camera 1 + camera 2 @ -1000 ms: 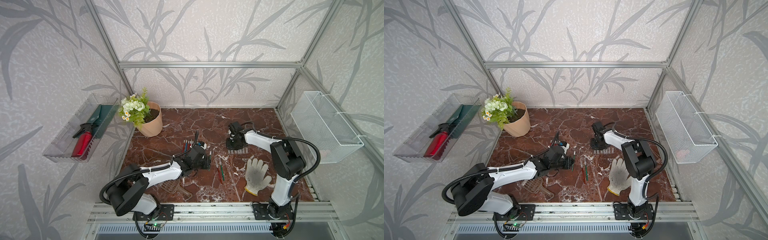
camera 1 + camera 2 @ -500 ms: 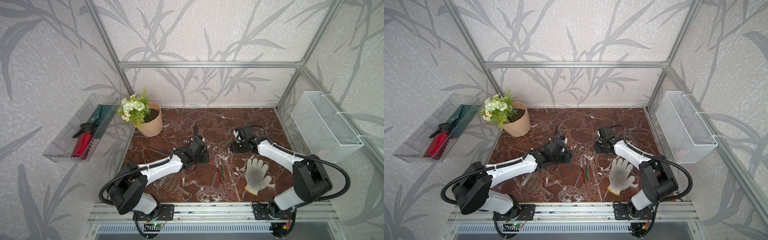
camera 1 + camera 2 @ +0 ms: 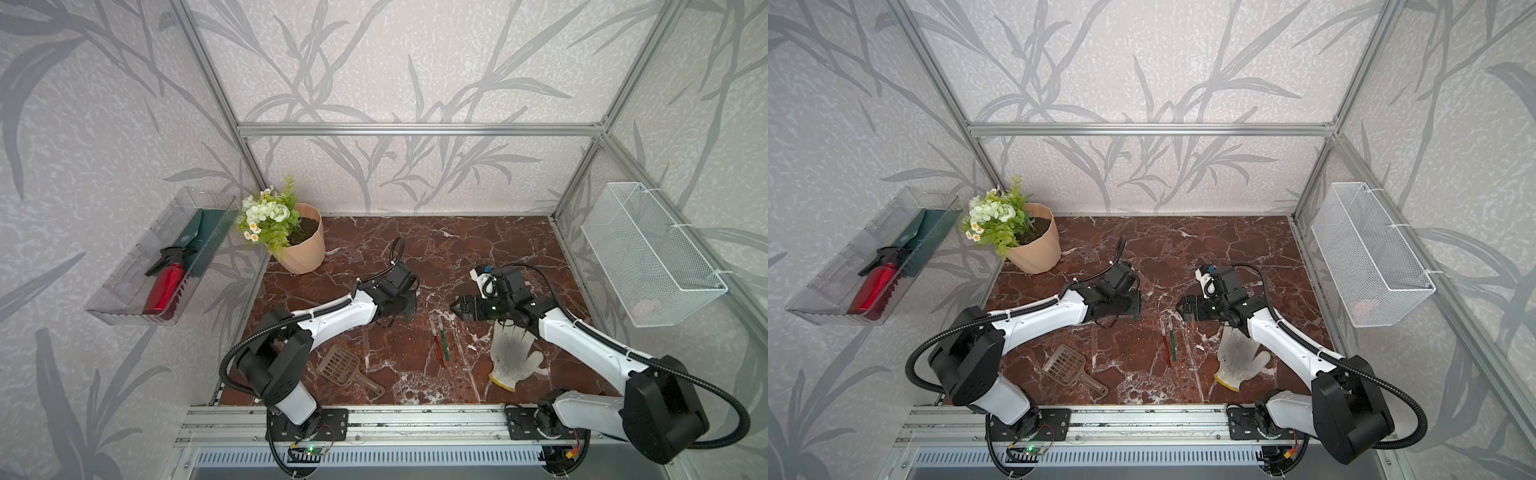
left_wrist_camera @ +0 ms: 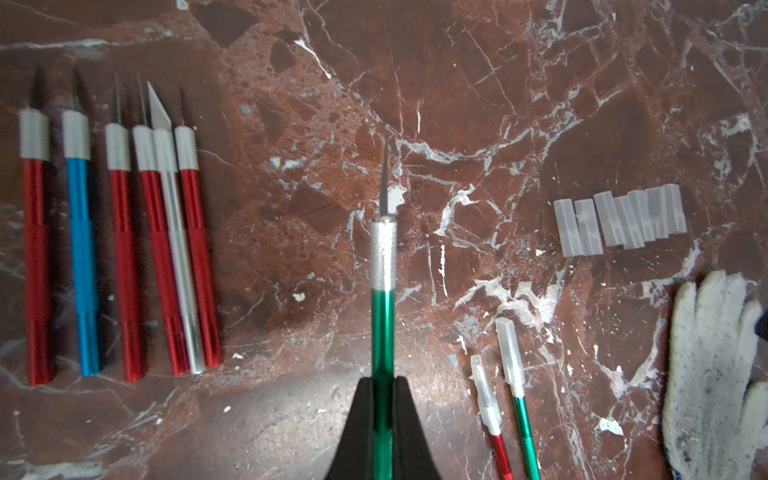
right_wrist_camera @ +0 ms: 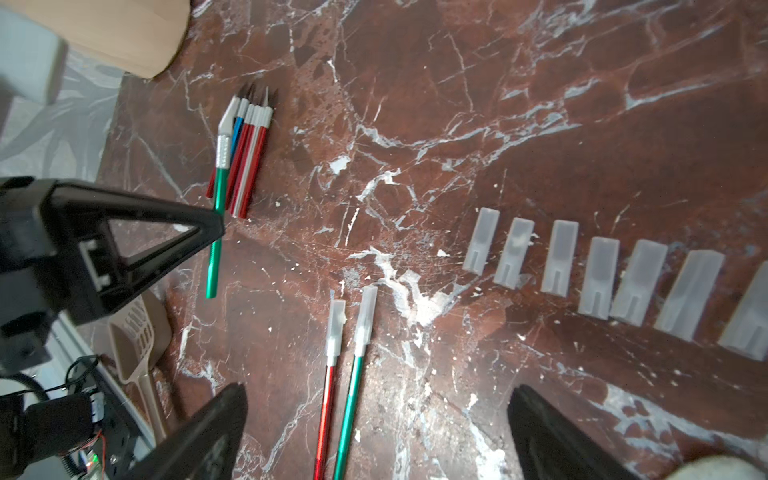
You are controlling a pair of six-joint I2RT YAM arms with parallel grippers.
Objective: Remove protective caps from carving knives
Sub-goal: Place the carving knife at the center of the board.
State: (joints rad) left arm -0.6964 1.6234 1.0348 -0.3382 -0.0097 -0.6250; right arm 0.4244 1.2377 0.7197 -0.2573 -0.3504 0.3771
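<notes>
Now the left hand (image 4: 383, 380) is clamped shut on the handle of a green knife (image 4: 383, 316), whose blade is bare and seemingly raised off the table (image 4: 478, 83) — so the step in hand, as I judge it, is laying this one down with the other uncapped knives (image 4: 124, 257). To do it well, bring it alongside that row, parallel, with the blade facing the same way. Let go only once the handle lies flat, so it neither rolls nor lands on its tip. The right hand (image 5: 378, 388) stands wide open and holds nothing, hovering over the capped pair (image 3: 444, 345), which lies just below and right of mid-frame in both top views. Counting: six bare knives lie in the row — four red, one blue, one silver. With the green one held and the two capped, red and green, that makes nine. The loose caps (image 5: 559, 255) number seven, in a line; two more sit on their knives.
</notes>
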